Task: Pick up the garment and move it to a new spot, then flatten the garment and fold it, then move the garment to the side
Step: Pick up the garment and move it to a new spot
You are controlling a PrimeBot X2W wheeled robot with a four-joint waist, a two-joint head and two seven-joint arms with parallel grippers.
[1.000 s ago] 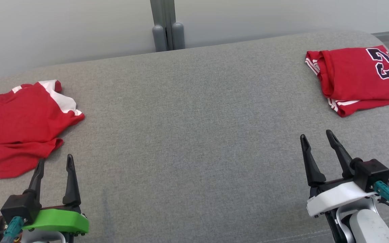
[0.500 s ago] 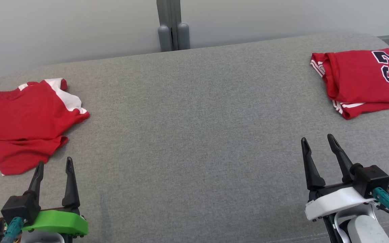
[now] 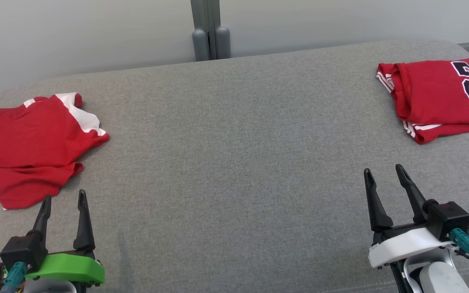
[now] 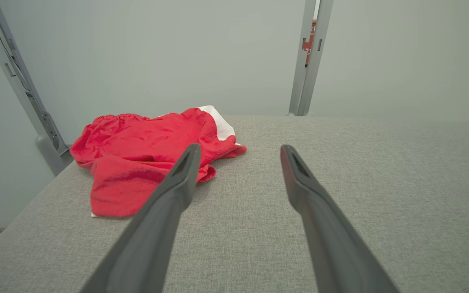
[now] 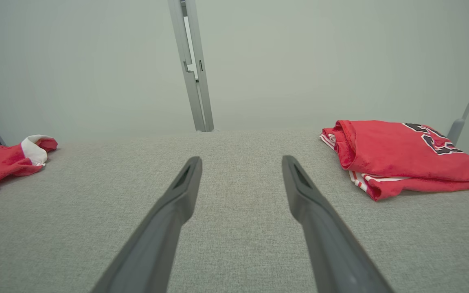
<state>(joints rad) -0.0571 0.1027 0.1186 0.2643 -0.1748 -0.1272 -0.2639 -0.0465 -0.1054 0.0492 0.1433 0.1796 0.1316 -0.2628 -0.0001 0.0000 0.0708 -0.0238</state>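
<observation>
The left end effector (image 3: pixel 64 196) is held open at the near left, fingers parted, nothing gripped. Its tips are seen just short of the garment (image 3: pixel 27 150), which is lying crumpled at the far left of the grey worktop (image 3: pixel 234 162): red cloth, bunched and creased, with a white panel turned up at its far right corner. From the left wrist view, the garment (image 4: pixel 145 162) is seen ahead and to the left of the end effector (image 4: pixel 239 147), its near hem partly covered by one finger.

Over at the near right, the right end effector (image 3: pixel 383 169) is likewise held open and empty above bare cloth. A folded red jersey (image 3: pixel 438 97) with dark numerals is laid at the far right, well apart from the garment. In the right wrist view the jersey (image 5: pixel 401 154) is found right of the end effector (image 5: pixel 241 158), the garment (image 5: pixel 2 162) at the far left edge. A grey post (image 3: pixel 208 24) is stood behind the worktop's far edge.
</observation>
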